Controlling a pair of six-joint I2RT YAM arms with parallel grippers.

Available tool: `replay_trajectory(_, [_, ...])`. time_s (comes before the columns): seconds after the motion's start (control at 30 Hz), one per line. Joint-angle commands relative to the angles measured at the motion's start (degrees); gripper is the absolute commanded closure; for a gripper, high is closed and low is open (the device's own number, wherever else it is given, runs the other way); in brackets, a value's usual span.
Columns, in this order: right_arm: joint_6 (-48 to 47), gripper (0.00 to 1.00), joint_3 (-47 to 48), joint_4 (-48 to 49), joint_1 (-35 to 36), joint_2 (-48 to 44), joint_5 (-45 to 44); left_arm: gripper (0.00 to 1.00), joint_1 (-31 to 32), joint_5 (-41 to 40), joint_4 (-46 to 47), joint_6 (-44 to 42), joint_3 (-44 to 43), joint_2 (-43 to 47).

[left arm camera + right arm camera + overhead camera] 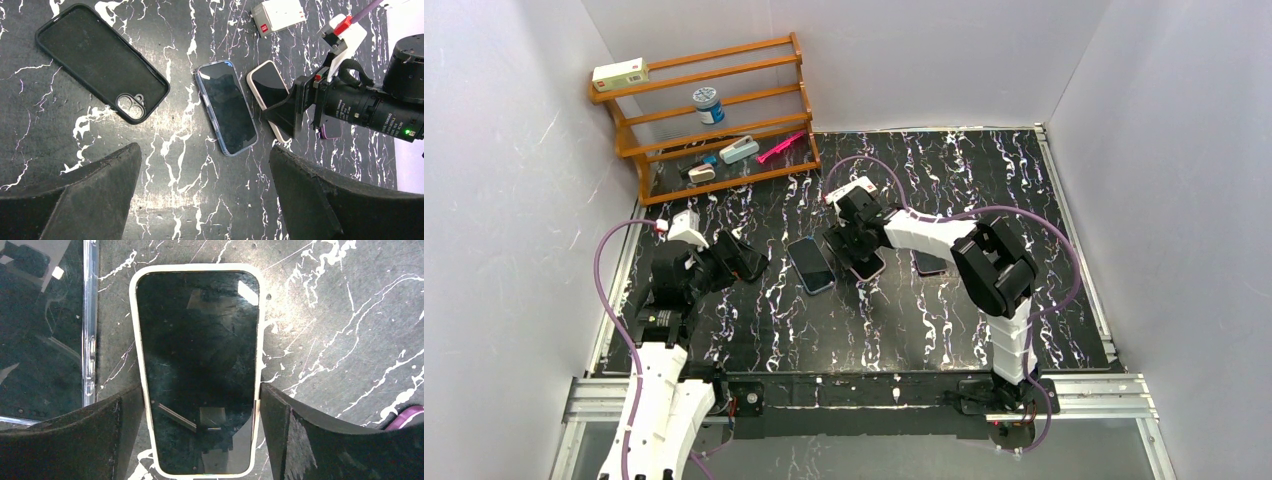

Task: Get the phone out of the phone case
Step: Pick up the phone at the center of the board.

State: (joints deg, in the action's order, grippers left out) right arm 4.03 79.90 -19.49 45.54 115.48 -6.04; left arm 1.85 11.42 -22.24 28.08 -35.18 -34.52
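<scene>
R gripper (pixel 858 260) is sitting low over the phone (pixel 200 355), jaws spread wide and straddling it across the short axis. Pads are lining up right at the long edges of its cream case (pixel 141 340); can't tell if they're pressing yet. Guessing it's going astride so that closing pins the case by its sides, leaving the screen face free for popping the phone out.

L gripper (pixel 205 151) is hovering off to the side, jaws fully spread, holding nothing. Prob standing by as the 2nd hand for the peel.

Phone is lying flat, screen up, mid-table (pixel 924 330), just beside a clear-cased phone (pixel 227 107), not touching it. Black case (pixel 100 62), empty, is lying near L gripper.

Screen is showing dark, glossy, smudged w/ reflections. Cream rim is wrapping all 4 corners, so it's looking fully seated; extraction not started imo.
</scene>
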Motion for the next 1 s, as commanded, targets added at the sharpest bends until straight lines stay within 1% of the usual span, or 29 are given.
replay_trajectory(0.0, [-0.4, 0.14, -2.3, -8.1, 0.6, 3.5, -2.8, 0.02, 0.2, 1.8, 1.2, -1.0, 0.7, -0.4])
replay_trajectory(0.03, [-0.3, 0.17, -2.6, -8.4, 0.6, 3.2, -3.0, 0.02, 0.1, 1.8, 1.3, -1.0, 0.7, -0.5])
replay_trajectory(0.17, [1.1, 0.38, -5.0, -9.1, 0.6, 0.9, -3.3, 0.02, 0.1, 2.7, 1.4, -0.9, 0.8, -1.7])
replay_trajectory(0.27, [2.7, 0.52, -7.8, -8.2, 0.8, -2.4, -2.1, 0.02, 0.2, 4.9, 1.4, -0.5, 0.3, -2.9])
replay_trajectory(0.37, [4.8, 0.6, -11.1, -5.6, 1.1, -7.2, 0.5, 0.02, 0.2, 8.5, 2.8, 3.5, 1.6, -3.5])
replay_trajectory(0.47, [7.2, 0.64, -14.2, -2.7, 1.9, -12.5, 1.9, 0.03, 0.2, 13.1, 6.2, 8.6, 5.1, -4.8])
replay_trajectory(0.6, [9.5, 0.67, -17.6, 0.5, 4.3, -18.3, 3.0, 0.06, 0.4, 19.2, 13.0, 16.2, 8.9, -5.9])
replay_trajectory(0.83, [12.9, 0.69, -21.7, 7.1, 10.2, -26.8, 1.9, 0.06, 4.0, 17.2, 15.7, 20.3, 9.0, -5.2])
replay_trajectory(0.97, [13.4, 0.71, -22.6, 10.4, 13.4, -30.3, 0.2, 0.06, 9.6, 13.2, 18.4, 23.6, 9.6, -5.8])
